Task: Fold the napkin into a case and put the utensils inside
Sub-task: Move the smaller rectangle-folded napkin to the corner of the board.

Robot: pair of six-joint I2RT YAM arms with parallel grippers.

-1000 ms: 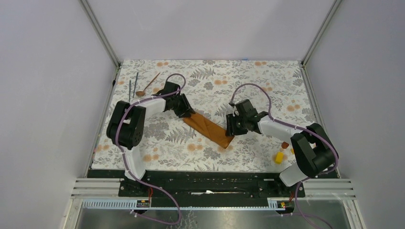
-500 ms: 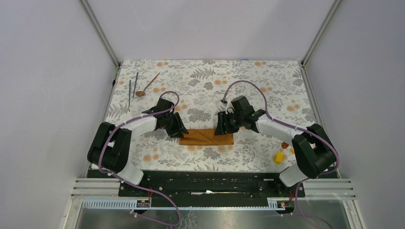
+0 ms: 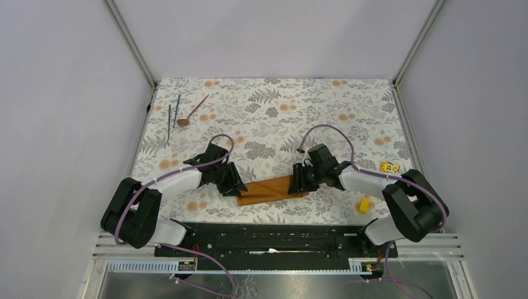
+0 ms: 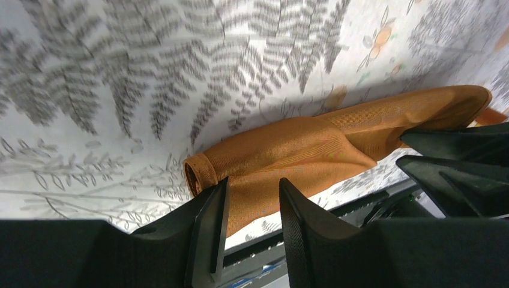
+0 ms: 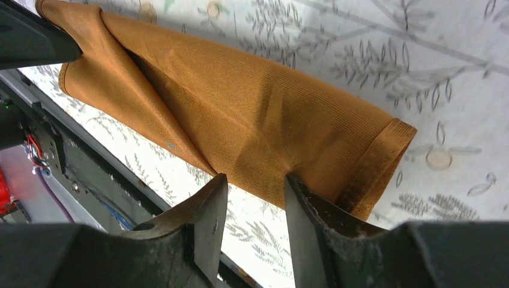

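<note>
The rust-orange napkin [image 3: 271,189] lies as a narrow folded case near the table's front edge, its right end slightly farther back. My left gripper [image 3: 236,189] is at its left end and my right gripper [image 3: 300,182] at its right end. In the left wrist view the jaws [image 4: 253,183] stand apart with their tips on the napkin [image 4: 300,144]. The right gripper [image 5: 256,179] is likewise parted, tips on the cloth [image 5: 240,102]. Neither pinches it. The copper spoon [image 3: 192,111] and two dark rods [image 3: 173,112] lie at the far left.
Under everything is the floral tablecloth [image 3: 280,106]. A yellow block [image 3: 363,205] sits near the front right and another [image 3: 389,167] beside the right arm. The black front rail [image 3: 268,227] runs just below the napkin. Frame posts and walls close in both sides.
Both grippers have moved toward the near edge with the napkin, turning it from a steep diagonal to almost level. The left arm has swung toward the front. A second yellow block now shows.
</note>
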